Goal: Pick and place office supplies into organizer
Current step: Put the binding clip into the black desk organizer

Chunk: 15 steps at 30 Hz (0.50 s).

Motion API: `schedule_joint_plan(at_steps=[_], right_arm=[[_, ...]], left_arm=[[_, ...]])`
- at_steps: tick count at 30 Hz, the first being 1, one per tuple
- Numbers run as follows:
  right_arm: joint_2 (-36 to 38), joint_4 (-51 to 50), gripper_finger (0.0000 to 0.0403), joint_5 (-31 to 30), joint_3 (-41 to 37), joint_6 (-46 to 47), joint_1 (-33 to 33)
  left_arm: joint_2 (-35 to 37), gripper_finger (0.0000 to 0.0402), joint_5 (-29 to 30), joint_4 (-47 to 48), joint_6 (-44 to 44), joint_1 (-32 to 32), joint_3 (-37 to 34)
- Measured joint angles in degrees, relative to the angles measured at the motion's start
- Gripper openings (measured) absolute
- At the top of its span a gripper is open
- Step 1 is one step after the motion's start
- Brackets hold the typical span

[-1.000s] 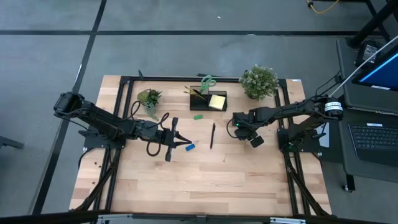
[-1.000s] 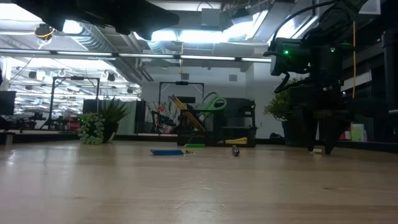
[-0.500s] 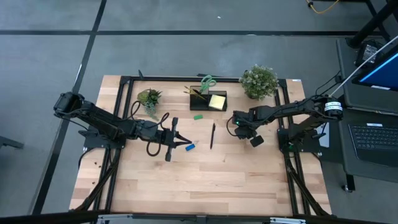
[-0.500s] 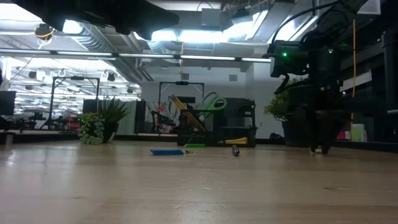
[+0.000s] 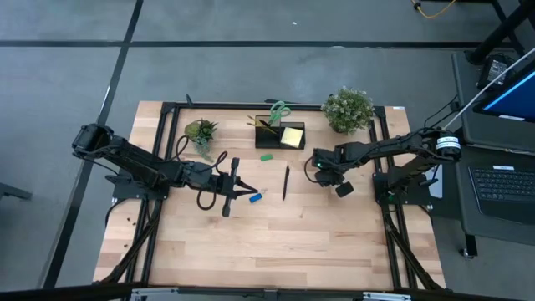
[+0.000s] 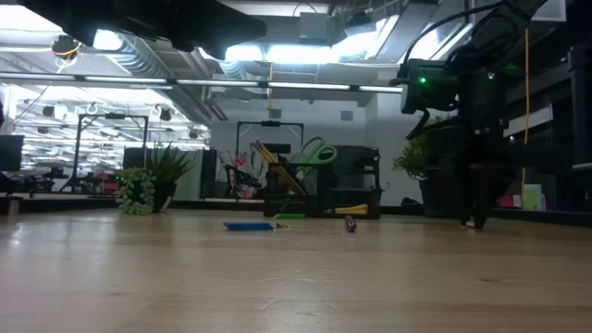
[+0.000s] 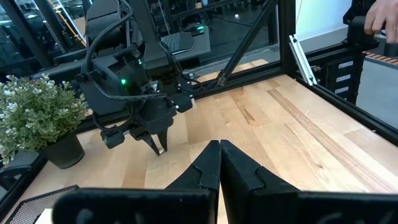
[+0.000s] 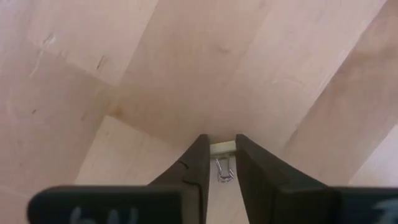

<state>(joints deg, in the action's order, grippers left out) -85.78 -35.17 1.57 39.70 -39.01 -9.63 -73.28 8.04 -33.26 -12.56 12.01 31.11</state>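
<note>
Between the right claw (image 8: 218, 149) fingers sits a small pale binder clip (image 8: 222, 149), gripped; left claw (image 7: 219, 163) closed

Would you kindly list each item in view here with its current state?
Left pincer: shut, empty, beside the blue binder clip.
Right pincer: clamped on a small binder clip at the table.
Black pen: lying flat.
Green eraser: loose before the organizer.
Scissors: standing in organizer.
Sticky-note pad: in organizer tray.
</note>
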Motion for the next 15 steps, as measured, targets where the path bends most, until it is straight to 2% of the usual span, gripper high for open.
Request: schedule_joint_plan(at_steps=[8,15], right_arm=[[0.00,2.90,0.0068,-0.07,0.44,5.01,0.00],[0.00,2.55,0.0063,-0.03,4.84,7.07,0.00]], left_arm=[[0.00,0.0002,0.01,0.00,-0.02,-0.02,0.00],[0.00,0.0002,0.92,0.00,-0.13,0.00,0.00]])
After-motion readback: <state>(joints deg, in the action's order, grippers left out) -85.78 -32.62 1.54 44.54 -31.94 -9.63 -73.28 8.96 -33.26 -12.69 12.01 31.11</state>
